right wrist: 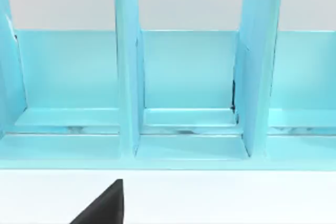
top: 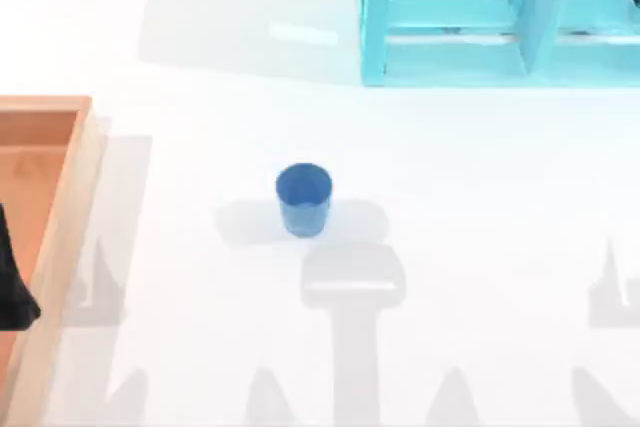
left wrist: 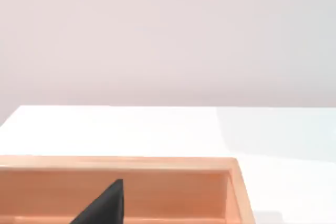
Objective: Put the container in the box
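The container (top: 303,199), a small blue cup, stands upright in the middle of the white table, with no gripper near it. The box (top: 60,237), shallow and wooden with an orange-brown inside and tan walls, lies at the left edge of the table. A dark part of my left gripper (top: 14,287) hangs over the box's inside at the far left. In the left wrist view a black tip of that gripper (left wrist: 104,205) shows in front of the box's far wall (left wrist: 121,162). My right gripper (right wrist: 104,205) shows as a black tip facing the shelf.
A cyan shelf unit (top: 500,17) with upright dividers stands at the back right of the table; in the right wrist view its compartments (right wrist: 189,72) are close ahead. Grey arm shadows fall on the white table near its front edge.
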Motion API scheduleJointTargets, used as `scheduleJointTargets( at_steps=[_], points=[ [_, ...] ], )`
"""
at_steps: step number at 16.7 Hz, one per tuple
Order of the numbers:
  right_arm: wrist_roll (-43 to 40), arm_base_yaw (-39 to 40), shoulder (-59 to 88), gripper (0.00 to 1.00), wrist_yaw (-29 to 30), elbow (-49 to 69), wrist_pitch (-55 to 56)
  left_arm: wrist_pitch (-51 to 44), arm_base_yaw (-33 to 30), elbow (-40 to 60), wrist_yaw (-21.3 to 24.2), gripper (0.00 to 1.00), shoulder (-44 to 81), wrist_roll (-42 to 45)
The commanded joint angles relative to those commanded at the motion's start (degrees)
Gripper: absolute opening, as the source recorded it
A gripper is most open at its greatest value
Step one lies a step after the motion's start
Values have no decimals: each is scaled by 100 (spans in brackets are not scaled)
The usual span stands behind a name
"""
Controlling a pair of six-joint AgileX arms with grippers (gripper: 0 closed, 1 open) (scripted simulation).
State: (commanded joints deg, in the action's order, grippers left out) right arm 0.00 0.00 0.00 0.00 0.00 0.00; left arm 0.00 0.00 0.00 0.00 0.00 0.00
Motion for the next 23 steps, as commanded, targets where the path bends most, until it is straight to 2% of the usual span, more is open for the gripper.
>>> scheduleJointTargets(
  at_steps=[5,9,14,23],
  points=[
    [0,0,0,100,0,0,0,-213,-88,323,2,100,326,-82],
    [0,0,0,100,0,0,0,-980,-411,1484,8,100,1488,-373],
    [0,0,0,100,0,0,0,-2494,-1057,3788,16,100,3780,-937],
    [0,0,0,100,0,0,0,-5926,-2495,9049,32,100,8954,-2267]
  ],
)
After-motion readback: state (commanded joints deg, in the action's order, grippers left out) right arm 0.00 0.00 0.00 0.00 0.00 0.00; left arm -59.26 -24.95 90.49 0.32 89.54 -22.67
